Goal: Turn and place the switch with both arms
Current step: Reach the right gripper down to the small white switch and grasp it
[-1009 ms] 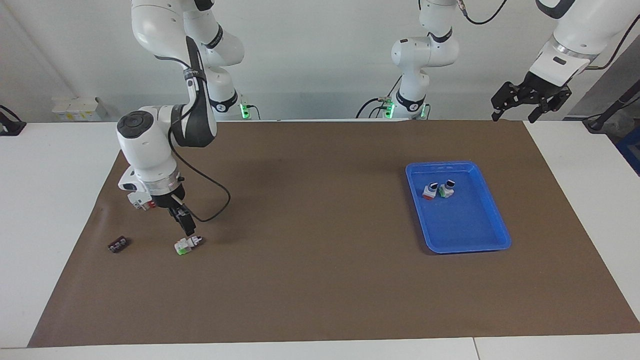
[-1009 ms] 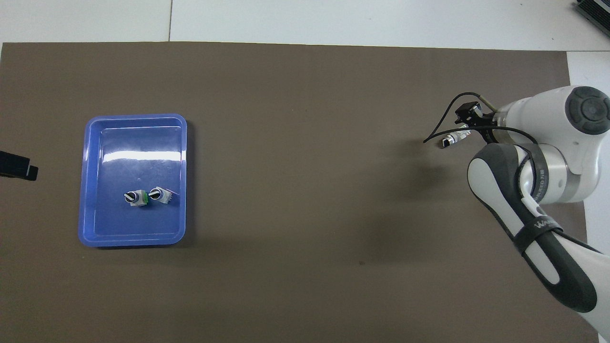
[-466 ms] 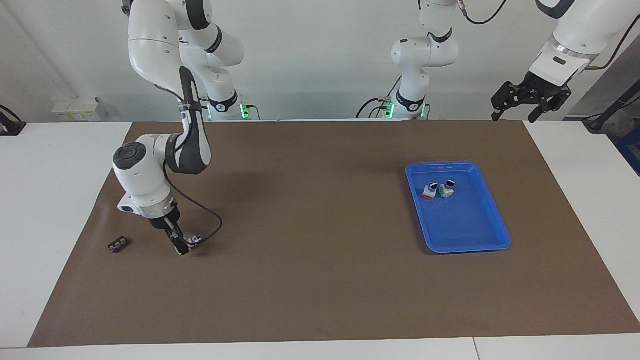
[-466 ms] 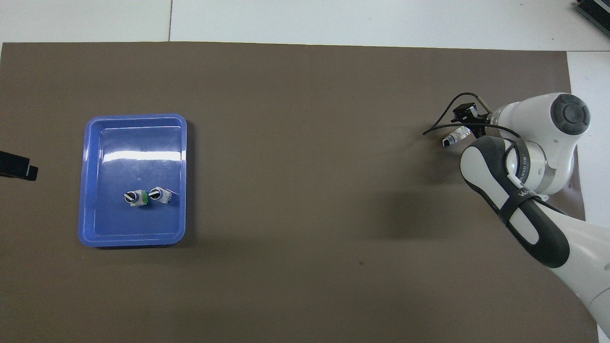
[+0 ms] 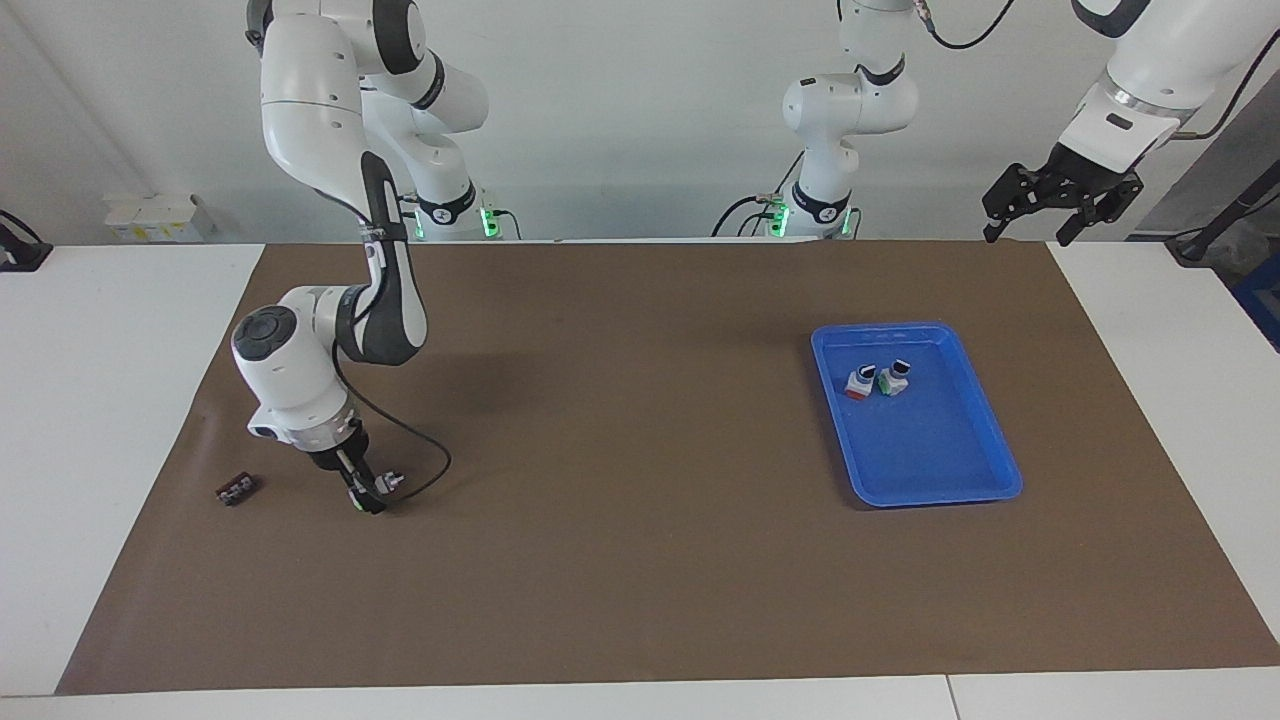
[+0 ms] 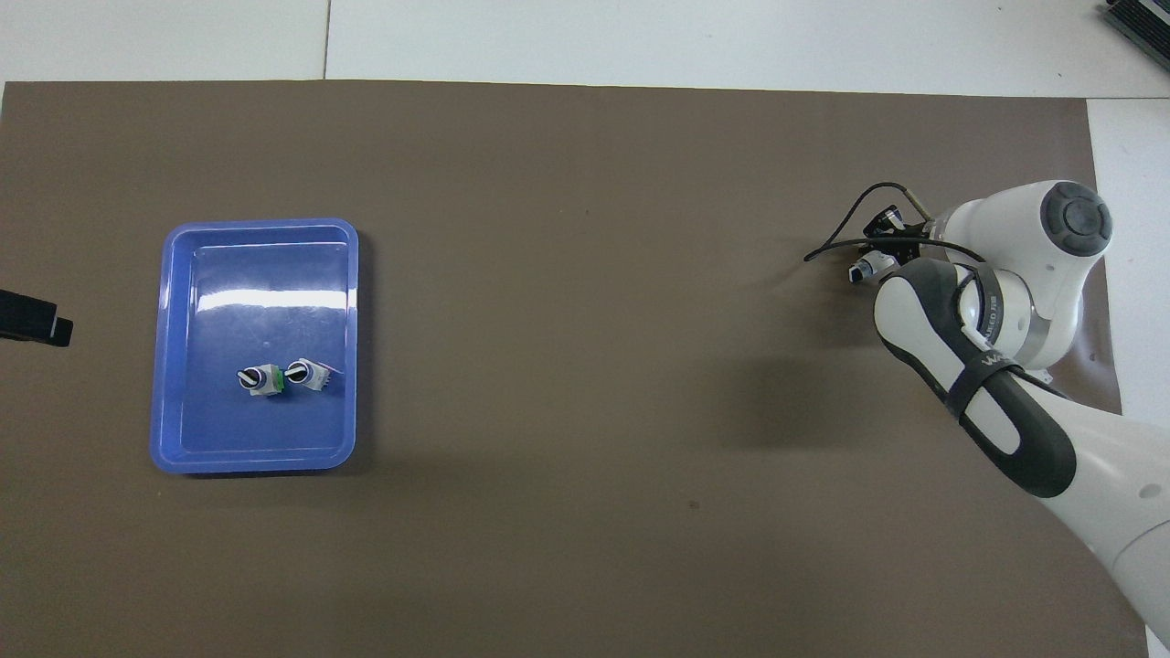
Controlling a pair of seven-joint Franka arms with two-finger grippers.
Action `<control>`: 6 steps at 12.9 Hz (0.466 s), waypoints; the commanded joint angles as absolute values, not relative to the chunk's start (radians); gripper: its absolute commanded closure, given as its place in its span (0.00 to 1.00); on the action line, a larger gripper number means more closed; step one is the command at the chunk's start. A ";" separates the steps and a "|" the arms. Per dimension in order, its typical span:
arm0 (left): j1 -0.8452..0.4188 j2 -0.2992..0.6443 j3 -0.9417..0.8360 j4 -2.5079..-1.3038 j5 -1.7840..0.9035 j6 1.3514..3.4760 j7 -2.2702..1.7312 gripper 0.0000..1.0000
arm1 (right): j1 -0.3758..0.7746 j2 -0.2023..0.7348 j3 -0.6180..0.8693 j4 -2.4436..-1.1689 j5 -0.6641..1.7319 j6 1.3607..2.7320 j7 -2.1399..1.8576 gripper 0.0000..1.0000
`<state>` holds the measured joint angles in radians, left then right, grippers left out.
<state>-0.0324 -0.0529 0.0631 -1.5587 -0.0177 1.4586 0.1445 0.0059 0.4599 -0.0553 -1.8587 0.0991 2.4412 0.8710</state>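
Tray (image 5: 985, 478) holding two switches (image 5: 877, 381)

Three switches show: two (image 5: 877, 380) in one blue tray (image 5: 960, 480), at three o'clock, and one (image 5: 385, 486) at nine. One small dark part (image 5: 236, 489) lies there too. Two arms.
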 commanded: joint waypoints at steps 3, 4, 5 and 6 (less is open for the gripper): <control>-0.034 -0.080 0.063 -1.589 0.000 1.468 0.133 0.00 | -0.032 0.450 -0.038 -1.711 0.184 2.180 0.709 1.00; -0.034 -0.080 0.063 -1.589 0.002 1.468 0.133 0.00 | -0.032 0.431 -0.035 -1.680 0.231 2.121 0.710 1.00; -0.034 -0.080 0.061 -1.589 0.002 1.468 0.133 0.00 | -0.022 0.417 -0.035 -1.652 0.289 2.082 0.715 1.00; -0.034 -0.080 0.063 -1.589 0.002 1.468 0.133 0.00 | -0.006 0.393 -0.034 -1.648 0.331 2.060 0.744 1.00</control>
